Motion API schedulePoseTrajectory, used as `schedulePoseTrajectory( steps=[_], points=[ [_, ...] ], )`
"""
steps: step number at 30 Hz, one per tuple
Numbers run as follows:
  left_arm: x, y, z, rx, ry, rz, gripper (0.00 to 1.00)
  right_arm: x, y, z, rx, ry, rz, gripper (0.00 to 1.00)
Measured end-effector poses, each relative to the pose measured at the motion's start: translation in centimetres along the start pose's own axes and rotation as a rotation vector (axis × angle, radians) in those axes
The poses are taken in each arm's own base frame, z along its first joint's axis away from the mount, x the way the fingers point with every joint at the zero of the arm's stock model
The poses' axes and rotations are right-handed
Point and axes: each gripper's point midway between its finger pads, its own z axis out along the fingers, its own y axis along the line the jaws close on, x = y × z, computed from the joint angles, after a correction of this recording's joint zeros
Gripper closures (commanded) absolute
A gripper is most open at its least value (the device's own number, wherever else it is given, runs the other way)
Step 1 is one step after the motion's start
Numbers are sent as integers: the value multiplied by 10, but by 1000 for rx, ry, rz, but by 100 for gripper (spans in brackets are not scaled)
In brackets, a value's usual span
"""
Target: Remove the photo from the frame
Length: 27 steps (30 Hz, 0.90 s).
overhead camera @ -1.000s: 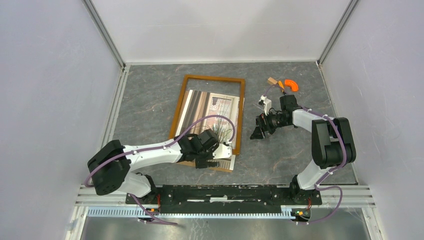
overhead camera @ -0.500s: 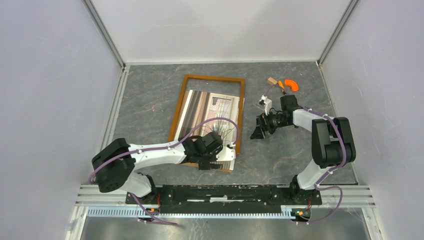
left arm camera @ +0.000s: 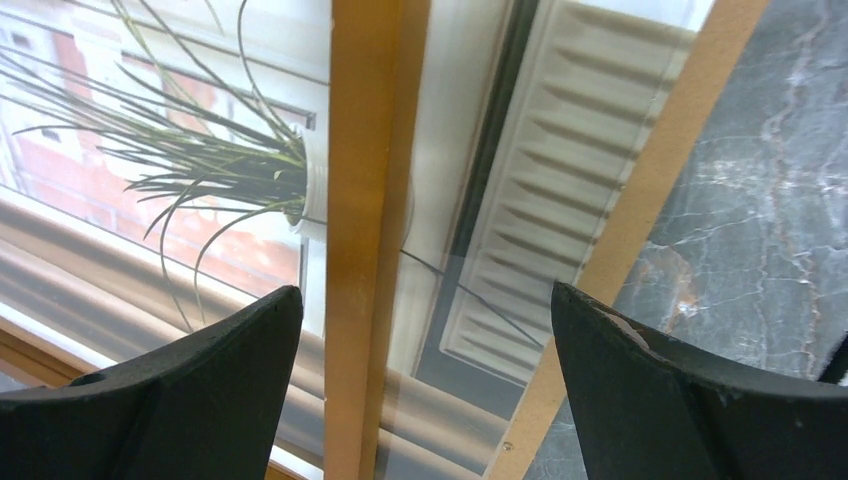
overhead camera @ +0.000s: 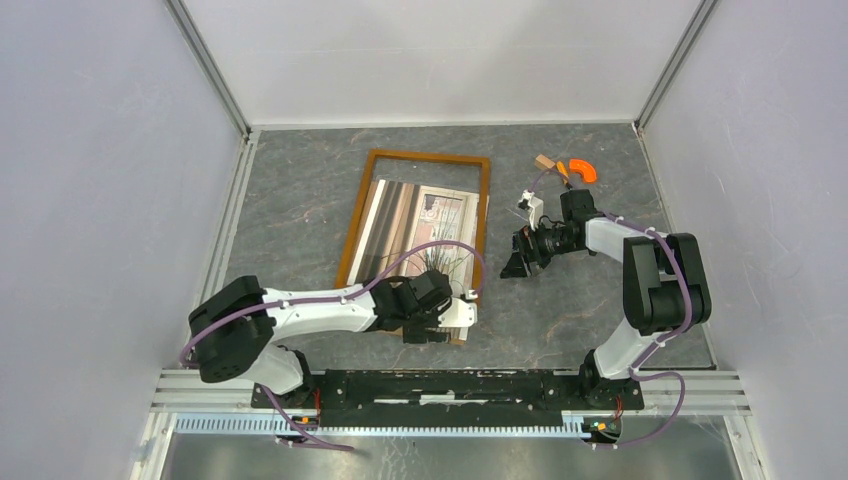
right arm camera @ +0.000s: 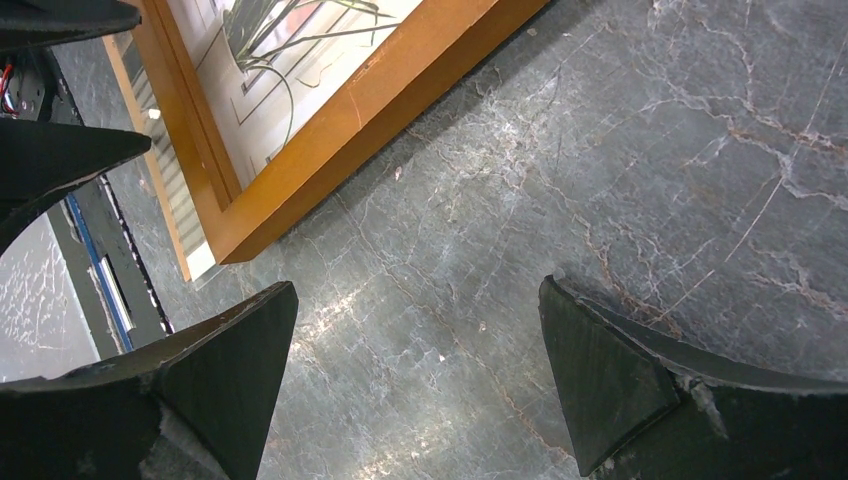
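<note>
Frame, near end: the left arm (overhead camera: 320, 305) is covering the near rail of the frame (overhead camera: 482, 200) from above, so its near corners are staying out of sight.
Photo: the left gripper (overhead camera: 442, 318) is hiding the near end of the photo (overhead camera: 420, 215); in the left wrist view the top and left edges are cutting it off.
Frame, right wrist view: only one corner is showing, and the rest is running off the top edge.
Tan strip (left arm camera: 640, 200): it is running along the photo's side, and what it belongs to is not showing.
Far pieces: an orange curved piece (overhead camera: 581, 171) and a tan block (overhead camera: 544, 161) are appearing too small to identify.

Grey marbled tabletop (overhead camera: 290, 210) — white walls (overhead camera: 100, 170); even light.
</note>
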Motion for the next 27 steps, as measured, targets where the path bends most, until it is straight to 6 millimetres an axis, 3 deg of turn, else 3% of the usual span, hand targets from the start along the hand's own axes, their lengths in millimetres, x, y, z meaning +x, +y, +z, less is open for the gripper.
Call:
schedulePoseTrajectory(
  steps=[7,18,27],
  points=[
    [-11,-11,2,33,-16,1,0,0,0,0,-4,-1,1,2],
    [-14,-8,5,12,-3,-27,0,0,0,0,-4,-1,1,2],
    [-14,-3,7,-15,4,-31,11,0,0,0,-4,-1,1,2]
  ],
)
